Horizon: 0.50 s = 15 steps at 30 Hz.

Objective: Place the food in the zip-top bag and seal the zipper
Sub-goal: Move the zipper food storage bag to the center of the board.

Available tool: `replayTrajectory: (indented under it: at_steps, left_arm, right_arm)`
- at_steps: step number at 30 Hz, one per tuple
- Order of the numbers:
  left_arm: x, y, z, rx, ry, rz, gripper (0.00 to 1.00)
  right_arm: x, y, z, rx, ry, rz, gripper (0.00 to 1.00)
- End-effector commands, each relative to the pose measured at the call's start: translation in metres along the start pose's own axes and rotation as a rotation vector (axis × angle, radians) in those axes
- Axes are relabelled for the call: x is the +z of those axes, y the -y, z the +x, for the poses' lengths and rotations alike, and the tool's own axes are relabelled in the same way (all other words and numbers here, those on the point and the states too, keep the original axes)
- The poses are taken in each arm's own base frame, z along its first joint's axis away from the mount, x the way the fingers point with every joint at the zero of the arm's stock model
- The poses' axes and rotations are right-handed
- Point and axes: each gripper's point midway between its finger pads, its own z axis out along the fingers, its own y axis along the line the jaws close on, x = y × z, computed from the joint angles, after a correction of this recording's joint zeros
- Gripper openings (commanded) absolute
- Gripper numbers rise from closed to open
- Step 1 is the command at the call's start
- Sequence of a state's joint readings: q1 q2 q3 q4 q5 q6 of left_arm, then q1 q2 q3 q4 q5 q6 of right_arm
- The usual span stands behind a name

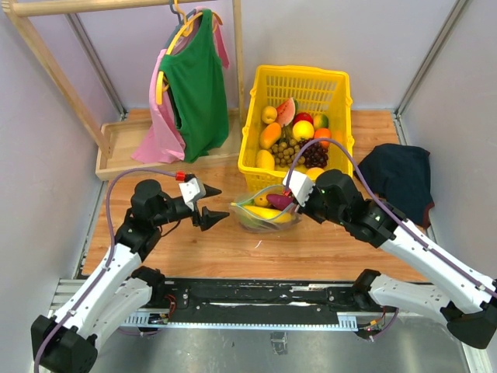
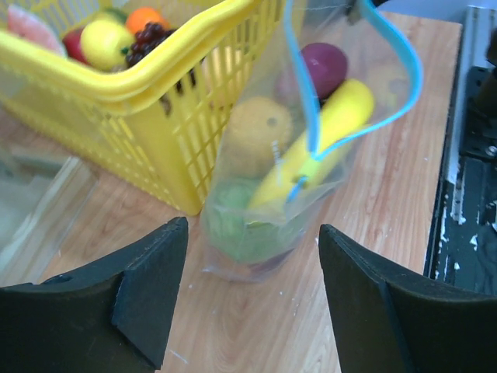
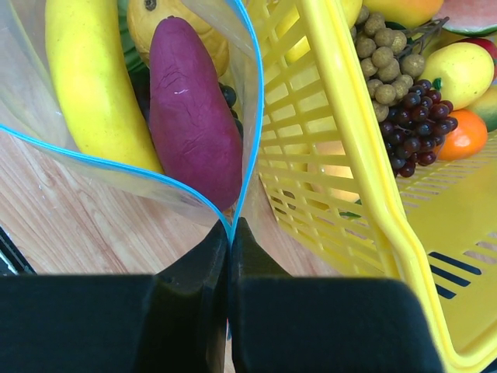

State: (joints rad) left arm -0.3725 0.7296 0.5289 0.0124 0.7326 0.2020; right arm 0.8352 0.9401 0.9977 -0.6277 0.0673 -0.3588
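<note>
Top external: bag lies on the desk, just beside the basket at its 6 o'clock. Left claw gapes wide at the bag's 9 o'clock, apart from it. Right claw meets the bag's 3 o'clock edge.

Left wrist: banana and melon sit inside, the zipper parted in a loop.

Right wrist: right claw is pinched tight on the zipper; sweet potato lies at the banana's 3 o'clock.
</note>
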Motion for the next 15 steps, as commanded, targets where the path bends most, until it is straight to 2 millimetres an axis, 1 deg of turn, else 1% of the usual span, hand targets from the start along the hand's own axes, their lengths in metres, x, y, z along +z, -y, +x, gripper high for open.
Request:
replayTrajectory:
  at_steps: [1,4,8,11,15]
  left_arm:
    - [0.002,0.024,-0.015,0.159,0.093,0.169,0.71]
    - [0.006,0.033,-0.015,0.163,0.105,0.244,0.69]
    - [0.018,0.039,-0.01,0.173,0.096,0.287,0.66]
    - [0.027,0.038,-0.007,0.169,0.077,0.305,0.61]
    - [0.034,0.034,-0.003,0.152,0.066,0.31,0.51]
  right_arm:
    - [-0.008,0.004,-0.014,0.033,0.057,0.001,0.01]
    - [-0.009,0.005,-0.014,0.037,0.057,0.004,0.01]
    - [-0.01,0.005,-0.015,0.04,0.062,0.003,0.01]
    - [-0.01,0.005,-0.015,0.04,0.063,0.002,0.01]
    - [-0.009,0.004,-0.015,0.039,0.061,-0.001,0.01]
